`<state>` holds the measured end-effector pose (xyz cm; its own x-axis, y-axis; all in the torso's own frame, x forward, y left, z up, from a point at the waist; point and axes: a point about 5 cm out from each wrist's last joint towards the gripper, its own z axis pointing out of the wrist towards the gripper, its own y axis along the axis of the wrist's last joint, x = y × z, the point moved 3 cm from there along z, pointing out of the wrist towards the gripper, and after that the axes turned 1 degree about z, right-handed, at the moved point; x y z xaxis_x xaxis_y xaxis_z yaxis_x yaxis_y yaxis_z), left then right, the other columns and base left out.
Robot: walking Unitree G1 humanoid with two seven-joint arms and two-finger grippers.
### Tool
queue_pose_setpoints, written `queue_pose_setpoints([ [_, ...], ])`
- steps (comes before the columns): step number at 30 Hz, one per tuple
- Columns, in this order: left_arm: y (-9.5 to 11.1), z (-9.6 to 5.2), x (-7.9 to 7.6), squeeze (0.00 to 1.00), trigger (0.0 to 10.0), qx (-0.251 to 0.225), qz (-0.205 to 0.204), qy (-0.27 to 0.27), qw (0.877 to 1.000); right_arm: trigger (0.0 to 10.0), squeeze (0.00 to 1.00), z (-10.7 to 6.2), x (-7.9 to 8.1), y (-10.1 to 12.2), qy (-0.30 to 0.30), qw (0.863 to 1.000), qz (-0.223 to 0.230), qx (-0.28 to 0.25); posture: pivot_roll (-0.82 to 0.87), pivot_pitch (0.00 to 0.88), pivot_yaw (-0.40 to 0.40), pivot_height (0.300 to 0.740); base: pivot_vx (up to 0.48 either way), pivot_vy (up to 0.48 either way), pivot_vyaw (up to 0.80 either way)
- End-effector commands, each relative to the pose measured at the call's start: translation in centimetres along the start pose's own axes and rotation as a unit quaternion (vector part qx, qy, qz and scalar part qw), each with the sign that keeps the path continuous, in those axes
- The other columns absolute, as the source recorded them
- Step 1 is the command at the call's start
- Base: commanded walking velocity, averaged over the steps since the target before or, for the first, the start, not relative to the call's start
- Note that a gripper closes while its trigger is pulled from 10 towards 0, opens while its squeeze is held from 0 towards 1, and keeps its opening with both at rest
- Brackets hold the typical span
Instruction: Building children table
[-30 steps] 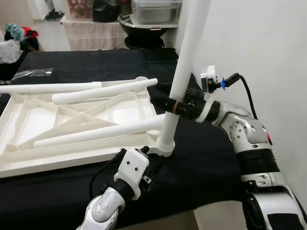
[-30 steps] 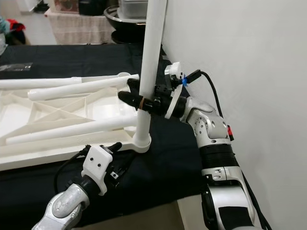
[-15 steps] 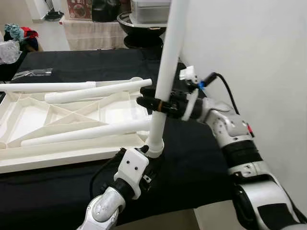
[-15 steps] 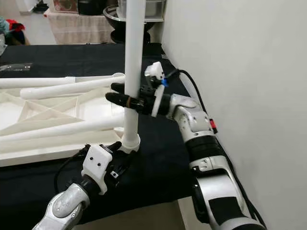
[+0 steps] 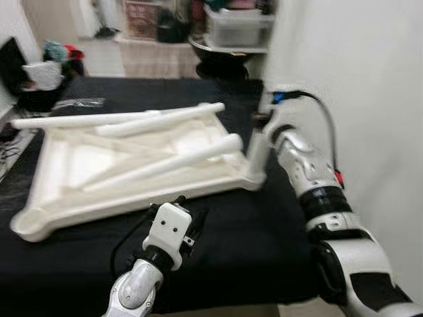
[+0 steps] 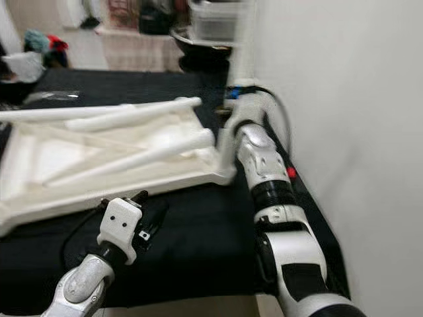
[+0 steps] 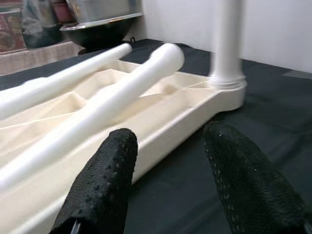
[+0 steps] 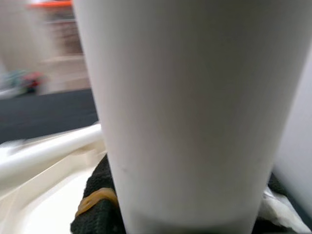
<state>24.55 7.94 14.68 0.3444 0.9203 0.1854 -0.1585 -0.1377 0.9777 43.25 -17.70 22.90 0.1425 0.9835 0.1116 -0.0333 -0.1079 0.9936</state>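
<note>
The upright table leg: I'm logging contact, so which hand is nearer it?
Right. The right hand is against the upright table leg; the left hand sits open in front of the tabletop's edge, apart.

You're not getting any readable text here: no labels, brands or numbers are showing legibly in these blurred views.

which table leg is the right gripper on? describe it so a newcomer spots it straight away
Start at the upturned white tabletop on the black cloth. Go to its corner beside the wall, by the right arm. The upright leg stands in that corner's socket with the right gripper around it; the other legs lie flat across the tabletop.
</note>
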Motion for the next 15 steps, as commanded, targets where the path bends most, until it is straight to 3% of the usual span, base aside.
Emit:
queue_pose_setpoints([
  [1, 0.3, 0.1, -0.1, 0.0, 10.0, -0.008, 0.001, 0.002, 1.0, 0.0, 0.0, -0.8, -3.1, -3.5, -0.105, 0.992, 0.013, 0.066, 0.04, 0.031, -0.078, 0.74, 0.0, 0.0, 0.0],
  [5, 0.4, 0.1, -0.2, 0.0, 10.0, -0.008, 0.001, 0.001, 1.0, 0.0, 0.0, -1.7, -1.9, -3.1, -0.133, 0.989, 0.033, 0.052, 0.04, 0.033, -0.077, 0.74, 0.0, 0.0, 0.0],
  [6, 0.4, 0.1, -0.2, 0.0, 10.0, -0.009, 0.001, 0.001, 1.0, 0.7, 0.0, -1.9, -0.7, -2.8, -0.123, 0.99, 0.049, 0.048, 0.04, 0.033, -0.077, 0.74, 0.0, 0.0, 0.0],
  [8, 0.5, 0.1, -0.3, 0.0, 10.0, -0.009, 0.001, 0.0, 1.0, 0.7, 0.0, -1.9, 0.2, -2.5, -0.112, 0.991, 0.059, 0.046, 0.04, 0.033, -0.077, 0.74, 0.0, 0.0, 0.0],
  [9, 0.5, 0.1, -0.3, 0.0, 10.0, -0.009, 0.001, 0.0, 1.0, 10.0, 0.0, -1.8, 1.2, -1.9, -0.086, 0.994, 0.052, 0.035, 0.04, 0.032, -0.078, 0.74, 0.0, 0.0, 0.0],
  [10, 0.5, 0.1, -0.4, 0.0, 10.0, -0.01, 0.001, -0.001, 1.0, 10.0, 0.0, -1.6, 2.1, -1.3, -0.066, 0.996, 0.051, 0.018, 0.04, 0.031, -0.076, 0.74, 0.0, 0.0, 0.0],
  [12, 0.5, 0.1, -0.4, 0.0, 10.0, -0.01, 0.001, -0.001, 1.0, 10.0, 0.0, -1.6, 2.1, -1.3, -0.066, 0.996, 0.051, 0.018, 0.04, 0.031, -0.076, 0.74, 0.0, 0.0, 0.0],
  [13, 0.5, 0.1, -0.5, 0.0, 10.0, -0.011, 0.001, -0.002, 1.0, 10.0, 1.0, -1.5, 2.7, -0.5, -0.044, 0.998, 0.037, -0.01, 0.04, 0.03, -0.077, 0.74, 0.0, 0.0, 0.0],
  [15, 0.6, 0.2, -0.6, 0.0, 10.0, -0.012, 0.0, -0.002, 1.0, 10.0, 1.0, -1.4, 2.7, 0.0, -0.028, 0.999, 0.022, -0.035, 0.04, 0.029, -0.08, 0.74, 0.0, 0.0, 0.0],
])
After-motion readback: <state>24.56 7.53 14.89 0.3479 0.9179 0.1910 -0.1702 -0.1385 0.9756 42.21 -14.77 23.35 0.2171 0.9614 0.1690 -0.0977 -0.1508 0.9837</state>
